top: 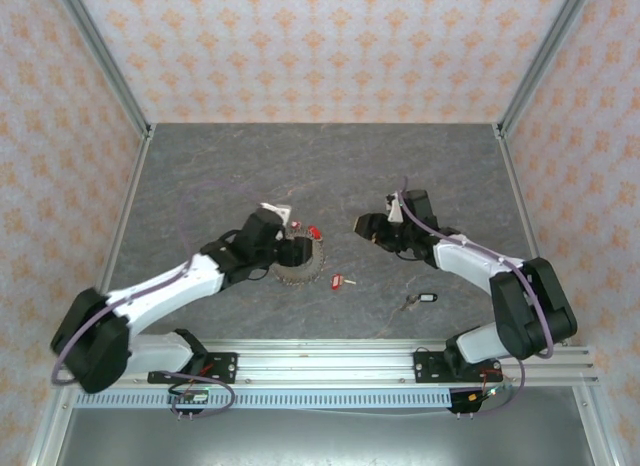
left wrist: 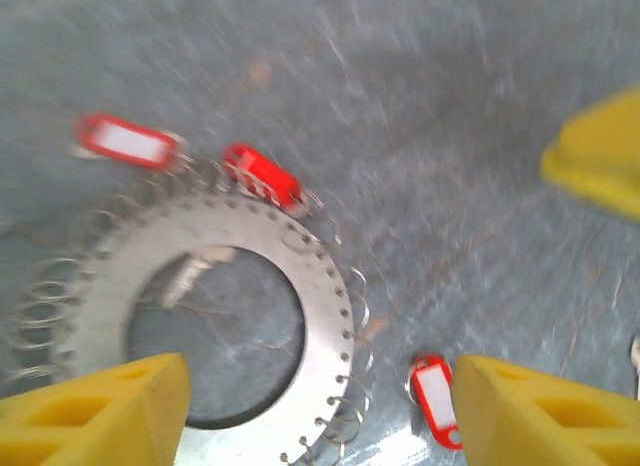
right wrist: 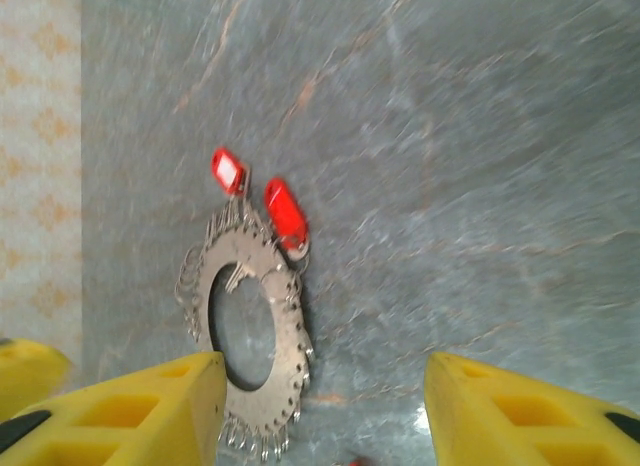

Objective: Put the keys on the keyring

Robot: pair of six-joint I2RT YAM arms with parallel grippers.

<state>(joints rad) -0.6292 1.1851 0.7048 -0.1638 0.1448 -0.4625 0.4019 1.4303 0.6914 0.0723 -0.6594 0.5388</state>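
The keyring (top: 300,276) is a flat grey metal hoop edged with small wire loops, lying on the table. Two red-tagged keys (left wrist: 262,176) (left wrist: 125,141) sit at its far edge, hooked or just touching I cannot tell. A third red key (left wrist: 437,401) lies loose beside the right finger (left wrist: 540,411). My left gripper (top: 293,252) (left wrist: 322,371) hovers open over the hoop (left wrist: 325,306), holding nothing. My right gripper (top: 362,226) (right wrist: 322,361) is open and empty, right of the hoop (right wrist: 288,321) and the red keys (right wrist: 285,211) (right wrist: 229,171).
A black-tagged key (top: 425,299) lies alone at the near right of the grey table (top: 450,176). The loose red key (top: 340,281) is just right of the hoop. Patterned walls and metal posts close in the table.
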